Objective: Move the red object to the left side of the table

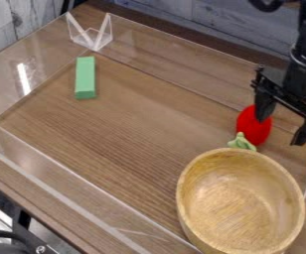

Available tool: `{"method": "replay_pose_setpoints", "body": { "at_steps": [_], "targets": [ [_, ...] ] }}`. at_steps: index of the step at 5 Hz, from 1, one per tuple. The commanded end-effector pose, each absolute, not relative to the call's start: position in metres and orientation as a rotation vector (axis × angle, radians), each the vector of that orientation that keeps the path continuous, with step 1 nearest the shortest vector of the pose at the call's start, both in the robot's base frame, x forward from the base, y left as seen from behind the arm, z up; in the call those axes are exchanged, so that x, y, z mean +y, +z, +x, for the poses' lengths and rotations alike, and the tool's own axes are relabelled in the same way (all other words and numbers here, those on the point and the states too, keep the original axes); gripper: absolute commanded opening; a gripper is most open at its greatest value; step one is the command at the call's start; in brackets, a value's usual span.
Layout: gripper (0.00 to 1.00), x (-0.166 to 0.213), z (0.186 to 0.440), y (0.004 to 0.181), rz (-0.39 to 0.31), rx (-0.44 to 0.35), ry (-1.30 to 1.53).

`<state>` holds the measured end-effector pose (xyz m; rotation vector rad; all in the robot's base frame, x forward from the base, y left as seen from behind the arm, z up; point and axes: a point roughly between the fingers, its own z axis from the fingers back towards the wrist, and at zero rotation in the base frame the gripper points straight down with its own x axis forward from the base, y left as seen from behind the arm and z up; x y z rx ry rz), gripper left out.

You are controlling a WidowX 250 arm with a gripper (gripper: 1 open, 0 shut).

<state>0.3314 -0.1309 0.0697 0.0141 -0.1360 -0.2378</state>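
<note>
Jaws (280, 117) spread beside the red object (254, 125), angled downward.

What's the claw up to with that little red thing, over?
Fingers open, close beside red toy. Toy on table's right side, not yet moved left. Wooden bowl just below it in view.

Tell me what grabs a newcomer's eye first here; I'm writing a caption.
The big round wooden bowl dominates the lower right. Just above it, a bright red strawberry toy stands out beside the dark gripper. At upper left lies a green block.
</note>
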Motion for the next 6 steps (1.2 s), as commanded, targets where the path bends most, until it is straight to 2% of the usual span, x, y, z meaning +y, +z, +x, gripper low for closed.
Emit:
{"method": "replay_pose_setpoints", "body": {
  "at_steps": [1,2,4,6],
  "targets": [
    [1.00,-0.128,0.344,0.093,0.006,-0.217,-0.134],
    [1.00,-0.120,0.348,0.098,0.006,-0.233,-0.045],
    [1.00,-0.108,0.342,0.087,0.004,-0.259,0.058],
    [1.00,-0.112,0.340,0.097,-0.033,-0.301,-0.001]
  ]
}}
